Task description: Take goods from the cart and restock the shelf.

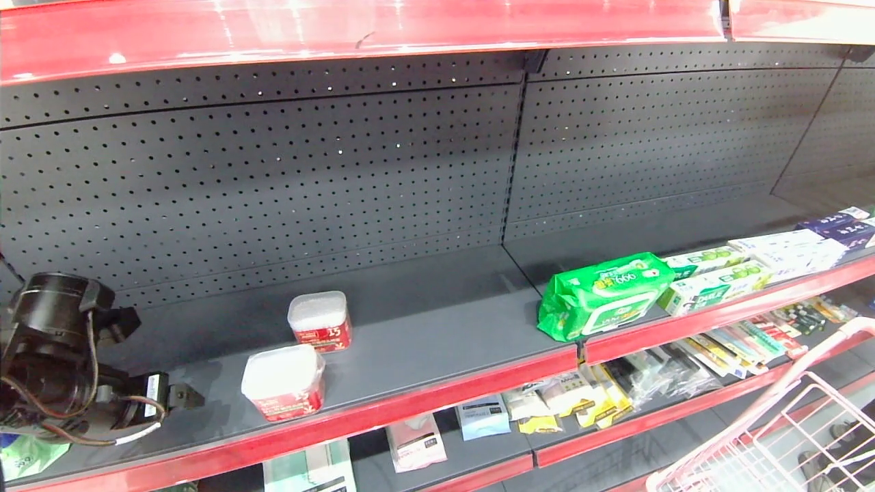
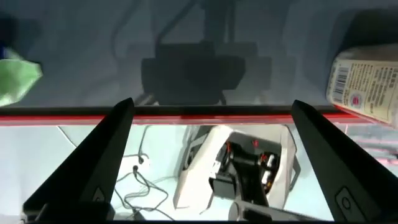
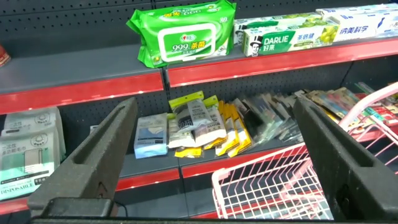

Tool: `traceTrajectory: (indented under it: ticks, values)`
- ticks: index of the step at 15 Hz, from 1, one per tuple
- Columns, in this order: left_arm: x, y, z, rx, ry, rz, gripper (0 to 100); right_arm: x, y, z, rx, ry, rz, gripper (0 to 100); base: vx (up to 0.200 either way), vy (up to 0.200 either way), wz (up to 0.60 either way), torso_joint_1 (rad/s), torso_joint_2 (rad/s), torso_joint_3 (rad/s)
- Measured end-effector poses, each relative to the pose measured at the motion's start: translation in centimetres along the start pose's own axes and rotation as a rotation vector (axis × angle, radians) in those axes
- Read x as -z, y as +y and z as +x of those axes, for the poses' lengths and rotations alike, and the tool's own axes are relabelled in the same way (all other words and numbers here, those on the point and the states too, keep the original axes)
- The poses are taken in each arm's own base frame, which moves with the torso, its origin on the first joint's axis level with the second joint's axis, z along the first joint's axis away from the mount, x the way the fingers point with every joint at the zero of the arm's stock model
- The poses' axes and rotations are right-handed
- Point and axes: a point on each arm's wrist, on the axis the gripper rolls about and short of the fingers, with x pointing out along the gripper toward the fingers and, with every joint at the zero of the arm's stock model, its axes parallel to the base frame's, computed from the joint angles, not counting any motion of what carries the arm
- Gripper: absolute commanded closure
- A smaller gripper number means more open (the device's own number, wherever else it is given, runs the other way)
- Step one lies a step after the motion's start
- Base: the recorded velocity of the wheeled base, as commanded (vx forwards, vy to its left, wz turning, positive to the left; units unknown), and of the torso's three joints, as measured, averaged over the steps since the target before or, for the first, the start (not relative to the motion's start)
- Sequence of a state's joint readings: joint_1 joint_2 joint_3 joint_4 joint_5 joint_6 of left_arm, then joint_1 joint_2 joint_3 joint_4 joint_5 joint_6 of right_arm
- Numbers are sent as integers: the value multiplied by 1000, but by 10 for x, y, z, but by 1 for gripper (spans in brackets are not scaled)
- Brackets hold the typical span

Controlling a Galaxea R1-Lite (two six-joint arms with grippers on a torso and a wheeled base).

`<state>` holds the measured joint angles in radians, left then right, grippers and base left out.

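In the head view, the shelf (image 1: pixel 424 321) is partly stocked. Two small tubs sit just to the right of the left arm (image 1: pixel 61 362), the near tub (image 1: pixel 284 381) at the front edge and the far tub (image 1: pixel 320 321) a little deeper. Well off to the right lie a green wipes pack (image 1: pixel 601 294) and a row of toothpaste boxes (image 1: pixel 711 280). A long bare stretch between tubs and wipes suggests much restocking is left. The cart (image 1: pixel 786 437) shows one corner, and I cannot tell what it holds. The tubs are squat, with rounded corners, white lids and red labels. The pack is soft, glossy and pillow-shaped. The shelf is dark flat metal with a red lip and a perforated back panel.

In the left wrist view, the left gripper (image 2: pixel 211 106) is spread wide with nothing between its fingers, at the shelf's red lip. One tub stands just beyond one finger, and a crumpled green packet (image 2: pixel 18 78) lies beyond the other.

In the right wrist view, the right gripper (image 3: pixel 216 102) is also spread and empty. It hangs above the pink wire cart and faces the wipes and flat packets (image 3: pixel 193 124) on a lower shelf. By my judgement, the next item is not yet picked.
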<state>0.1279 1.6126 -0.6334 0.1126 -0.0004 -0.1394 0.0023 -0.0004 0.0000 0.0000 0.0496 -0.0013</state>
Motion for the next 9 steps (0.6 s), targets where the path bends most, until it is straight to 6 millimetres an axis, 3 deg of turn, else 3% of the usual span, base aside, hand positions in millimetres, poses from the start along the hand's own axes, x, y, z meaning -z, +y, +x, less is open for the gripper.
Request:
traceTrajectory:
  ticks: [9]
  values:
    - [-17,-22,36,25,47,69,0,0,0,0,0,0,0,0,0,0,0,0,0,0]
